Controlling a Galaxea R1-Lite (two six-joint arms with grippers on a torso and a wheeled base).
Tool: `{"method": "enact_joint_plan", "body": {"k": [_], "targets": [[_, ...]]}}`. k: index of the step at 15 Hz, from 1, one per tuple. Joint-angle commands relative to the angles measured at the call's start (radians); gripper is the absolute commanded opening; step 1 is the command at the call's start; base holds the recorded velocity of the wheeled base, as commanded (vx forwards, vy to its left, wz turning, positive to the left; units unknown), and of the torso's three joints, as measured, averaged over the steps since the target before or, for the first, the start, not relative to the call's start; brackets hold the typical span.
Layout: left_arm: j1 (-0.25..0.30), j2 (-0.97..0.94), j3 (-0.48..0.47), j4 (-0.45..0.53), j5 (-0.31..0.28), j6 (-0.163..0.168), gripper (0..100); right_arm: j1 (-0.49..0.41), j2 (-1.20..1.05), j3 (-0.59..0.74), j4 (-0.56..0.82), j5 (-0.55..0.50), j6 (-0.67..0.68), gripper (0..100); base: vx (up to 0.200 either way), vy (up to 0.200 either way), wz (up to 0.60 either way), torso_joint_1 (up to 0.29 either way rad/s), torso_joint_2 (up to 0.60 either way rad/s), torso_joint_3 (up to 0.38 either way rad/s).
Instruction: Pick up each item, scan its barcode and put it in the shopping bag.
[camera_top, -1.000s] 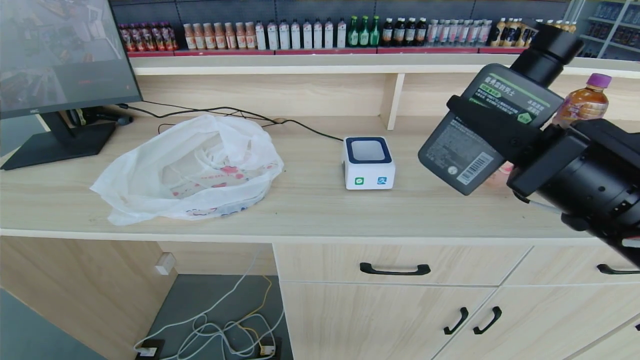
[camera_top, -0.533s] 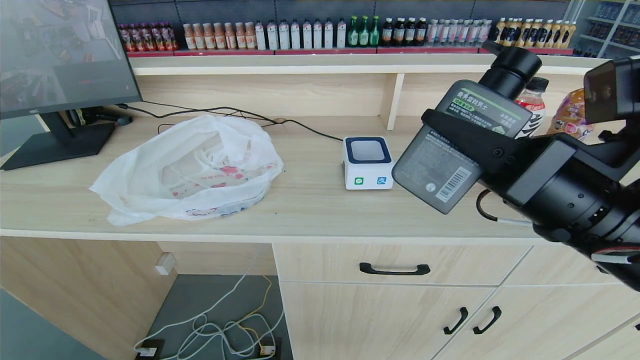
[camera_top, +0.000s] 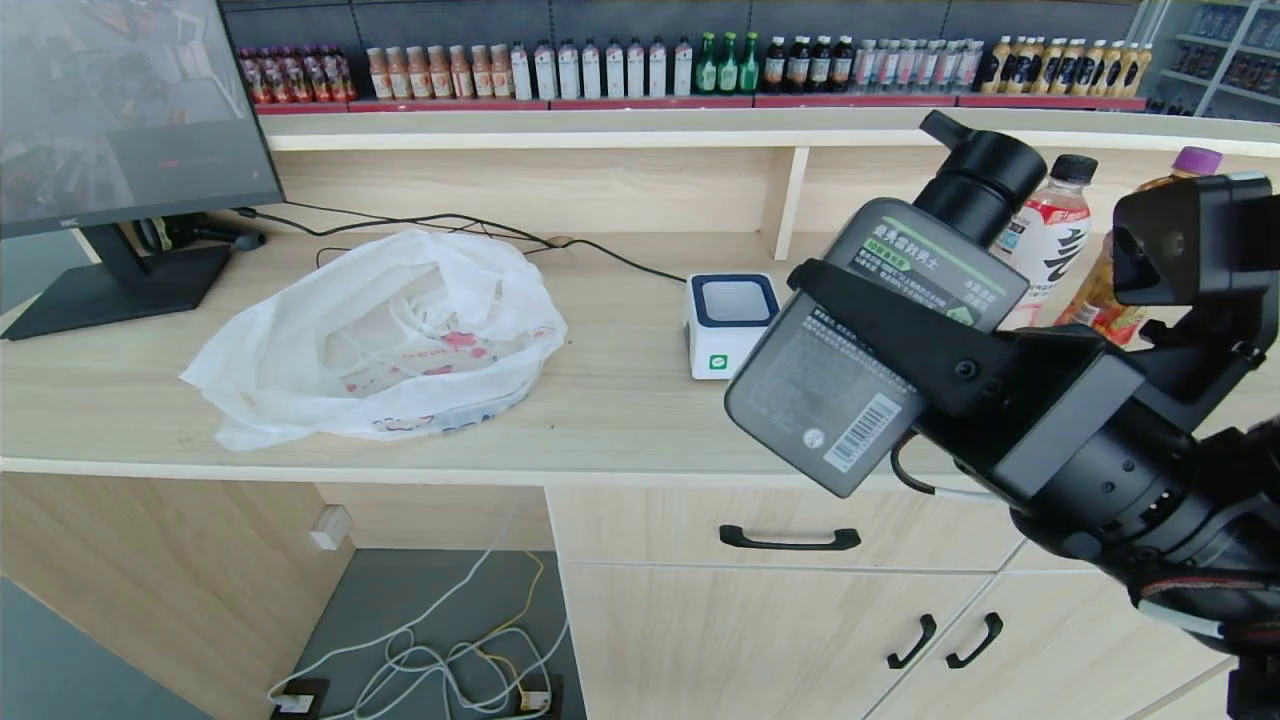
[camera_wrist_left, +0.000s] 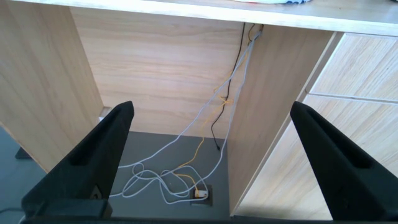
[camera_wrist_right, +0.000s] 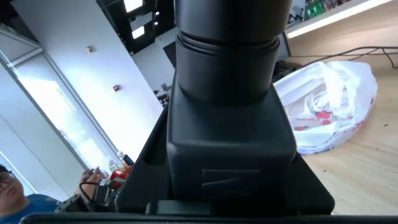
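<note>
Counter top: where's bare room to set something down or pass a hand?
Bare wood lies between the white plastic shopping bag and the white square scanner, and along the wooden counter's front edge. Crowded: the right end, where drink bottles stand behind the held dark grey pump bottle.

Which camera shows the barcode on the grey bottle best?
Head view: the barcode on the grey bottle faces it. Right wrist view shows the bottle's plain dark side up close; left wrist view faces floor cables.

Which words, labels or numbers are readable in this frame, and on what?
No text can be quoted.
Dark bottle: label print and barcode digits not reliably legible.
Scanner: one green icon visible, no words.
Shopping bag: red print, crumpled, unreadable.
Shelf bottles: labels too small.
</note>
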Motion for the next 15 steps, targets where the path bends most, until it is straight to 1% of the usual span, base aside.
{"method": "enact_joint_plan", "body": {"k": [1,6,9,13,15], "targets": [[0.0,0.0,0.0,0.0,0.0,0.0,100,0.012,-0.018,0.022,-0.003,0.0,0.032,0,0.0,0.0,0.0,0.0,0.0,0.0],[0.0,0.0,0.0,0.0,0.0,0.0,100,0.088,-0.04,0.011,-0.003,0.0,0.043,0,0.0,0.0,0.0,0.0,0.0,0.0],[0.0,0.0,0.0,0.0,0.0,0.0,100,0.089,-0.028,-0.001,-0.003,0.0,0.049,0,0.0,0.0,0.0,0.0,0.0,0.0],[0.0,0.0,0.0,0.0,0.0,0.0,100,0.092,-0.025,0.016,-0.003,0.0,0.046,0,0.0,0.0,0.0,0.0,0.0,0.0],[0.0,0.0,0.0,0.0,0.0,0.0,100,0.115,-0.022,0.019,-0.003,0.0,0.041,0,0.0,0.0,0.0,0.0,0.0,0.0]]}}
